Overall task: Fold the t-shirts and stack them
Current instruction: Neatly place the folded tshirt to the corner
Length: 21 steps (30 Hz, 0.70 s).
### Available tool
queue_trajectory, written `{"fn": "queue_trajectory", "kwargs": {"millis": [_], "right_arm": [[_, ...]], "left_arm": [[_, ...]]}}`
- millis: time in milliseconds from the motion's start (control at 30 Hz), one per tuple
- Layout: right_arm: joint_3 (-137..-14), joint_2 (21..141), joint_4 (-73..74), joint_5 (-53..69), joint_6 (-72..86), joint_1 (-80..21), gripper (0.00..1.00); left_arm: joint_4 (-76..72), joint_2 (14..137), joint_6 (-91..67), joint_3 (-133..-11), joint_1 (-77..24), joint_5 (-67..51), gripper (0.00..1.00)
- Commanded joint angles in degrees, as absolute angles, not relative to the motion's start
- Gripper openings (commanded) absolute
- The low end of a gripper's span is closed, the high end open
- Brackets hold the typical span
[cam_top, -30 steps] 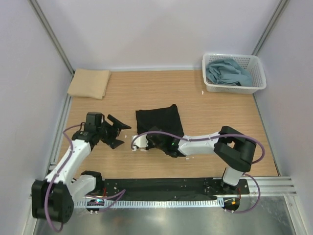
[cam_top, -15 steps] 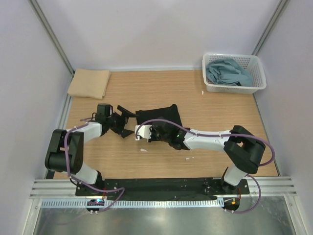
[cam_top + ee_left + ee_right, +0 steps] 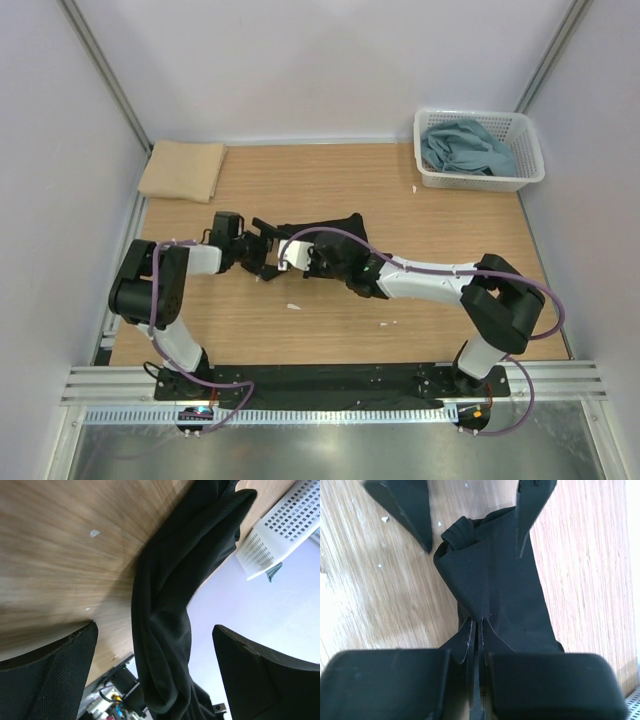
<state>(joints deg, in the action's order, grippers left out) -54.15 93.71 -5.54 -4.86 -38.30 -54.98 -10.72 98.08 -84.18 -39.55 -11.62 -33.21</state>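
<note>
A black t-shirt (image 3: pixel 330 235) lies bunched at the table's middle. My right gripper (image 3: pixel 292 258) is shut on a pinched fold of it (image 3: pixel 479 622), the cloth (image 3: pixel 495 575) spreading out ahead of the jaws. My left gripper (image 3: pixel 270 250) stands open at the shirt's left edge. Its fingers (image 3: pixel 405 505) flank the bunched corner, and the black cloth (image 3: pixel 170 605) hangs between them without being gripped. A folded tan t-shirt (image 3: pixel 182 170) rests at the far left. A blue-grey t-shirt (image 3: pixel 462 145) lies crumpled in the basket.
The white lattice basket (image 3: pixel 530 160) stands at the far right corner, also visible in the left wrist view as the basket (image 3: pixel 280 535). Small white scraps (image 3: pixel 295 306) lie on the wood near the front. Side walls close in the table left and right.
My left arm swung right until its open jaws straddle the shirt's left edge. My right gripper carried its pinched cloth away from the near edge.
</note>
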Motion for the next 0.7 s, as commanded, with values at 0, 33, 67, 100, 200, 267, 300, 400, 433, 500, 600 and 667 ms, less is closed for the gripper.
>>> {"fn": "queue_trajectory", "kwargs": {"millis": [0,33,67,100,200,267,300,400,433,500,600,667], "right_arm": [[-57.0,90.3,-8.7,-3.8,-36.1,-54.8,0.02],[-57.0,90.1,-8.9,-3.8,-35.9,-54.7,0.02],[-57.0,90.1,-8.9,-3.8,-35.7,-54.6,0.01],[-57.0,89.9,-8.9,-3.8,-35.3,-54.5,0.01],[-56.7,89.7,-9.4,-3.6,-34.3,-54.1,0.01],[-56.4,89.8,-10.0,-3.5,-33.8,-53.9,0.02],[-56.4,89.9,-10.2,-3.6,-33.6,-53.8,0.02],[-56.8,90.0,-10.5,-3.6,-33.4,-53.4,0.02],[-57.0,89.9,-10.5,-3.3,-33.1,-53.2,0.02],[-57.3,89.7,-10.5,-2.7,-32.8,-53.1,0.01],[-57.8,89.9,-9.9,-2.1,-32.1,-53.0,0.01],[-57.9,90.1,-9.7,-1.8,-31.2,-53.0,0.02]], "left_arm": [[-12.7,102.1,-85.3,-42.3,-12.0,-32.5,0.97],[-13.0,103.6,-85.9,-42.6,-12.0,-32.5,0.96],[-13.4,104.1,-86.1,-42.8,-12.0,-32.4,0.95],[-13.3,104.4,-86.4,-42.9,-12.0,-31.8,0.93],[-13.4,105.2,-87.4,-43.0,-12.1,-29.8,0.86],[-13.4,106.9,-87.2,-44.6,-12.1,-29.7,0.83],[-12.2,107.5,-86.8,-45.3,-12.1,-29.8,0.8],[-12.0,109.7,-86.4,-46.9,-12.1,-30.2,0.73],[-11.9,110.0,-86.2,-47.3,-12.1,-30.2,0.69],[-10.6,111.0,-84.7,-48.9,-12.0,-29.8,0.65],[-8.8,112.8,-81.8,-52.0,-11.7,-30.1,0.49],[-7.6,113.6,-79.6,-54.5,-11.4,-30.5,0.3]]}}
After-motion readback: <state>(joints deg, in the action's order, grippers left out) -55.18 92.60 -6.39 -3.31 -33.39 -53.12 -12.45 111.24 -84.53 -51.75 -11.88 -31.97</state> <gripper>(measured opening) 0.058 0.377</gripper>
